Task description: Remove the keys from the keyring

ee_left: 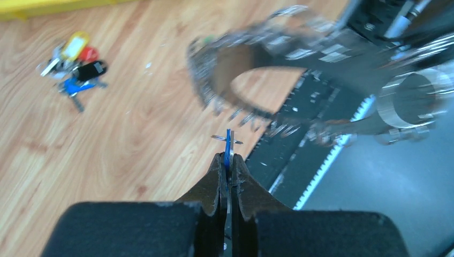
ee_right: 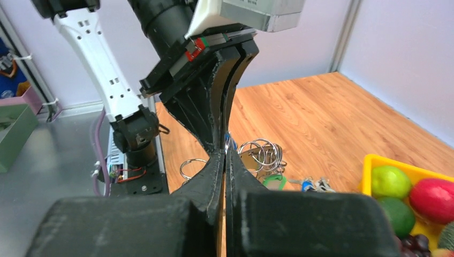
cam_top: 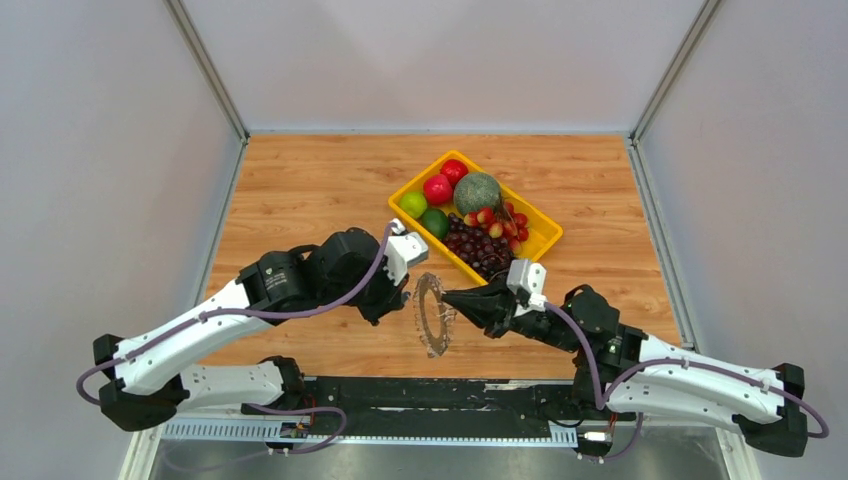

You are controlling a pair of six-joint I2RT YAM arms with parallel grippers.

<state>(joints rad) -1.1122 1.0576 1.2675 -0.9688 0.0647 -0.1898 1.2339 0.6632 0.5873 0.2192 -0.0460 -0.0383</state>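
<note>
The keyring [cam_top: 433, 313] stands on edge above the table between my two grippers, its silvery wire rings fanned round it. My right gripper [cam_top: 449, 298] is shut on its right side; in the right wrist view [ee_right: 225, 156] the jaws are pressed together. My left gripper [cam_top: 408, 297] is shut on a blue-headed key [ee_left: 228, 150] with a small wire ring through it. In the left wrist view the keyring [ee_left: 206, 85] is blurred, just beyond that key. I cannot tell whether the blue key still hangs on the keyring. The left fingers [ee_right: 214, 107] are apart from the right fingertips.
A yellow tray [cam_top: 545, 222] of fruit with a melon [cam_top: 477, 190] lies behind the grippers. A small cluster of coloured keys [ee_left: 77, 67] lies on the wood. A green tag [ee_right: 274, 182] lies under the grippers.
</note>
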